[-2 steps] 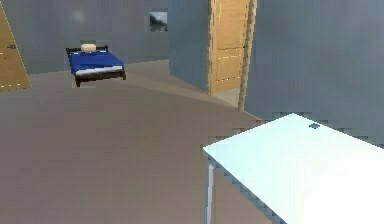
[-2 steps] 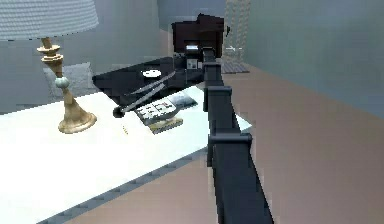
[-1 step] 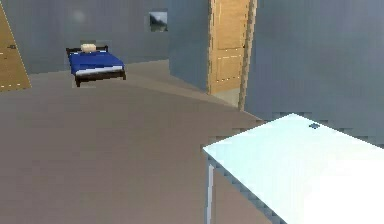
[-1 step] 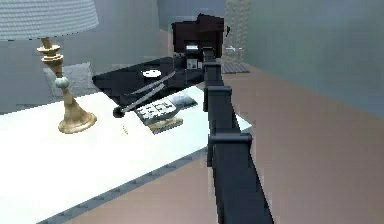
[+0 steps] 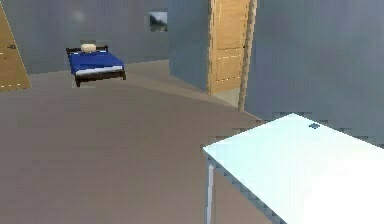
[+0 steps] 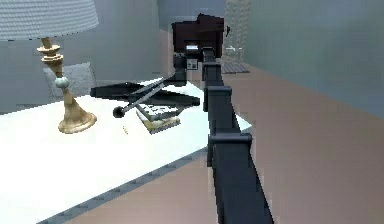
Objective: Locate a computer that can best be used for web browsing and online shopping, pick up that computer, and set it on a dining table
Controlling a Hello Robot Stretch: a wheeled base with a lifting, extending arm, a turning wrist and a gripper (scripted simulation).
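Lamp [image 6: 60,80], dark flat object [image 6: 115,90] on table [image 6: 60,172]

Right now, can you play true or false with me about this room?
The bed has a blue cover. True.
The lamp stands on the floor. False: it stands on the white table.
A picture hangs on the wall beyond the bed. True.
The lamp's shade is red. False: it is white.
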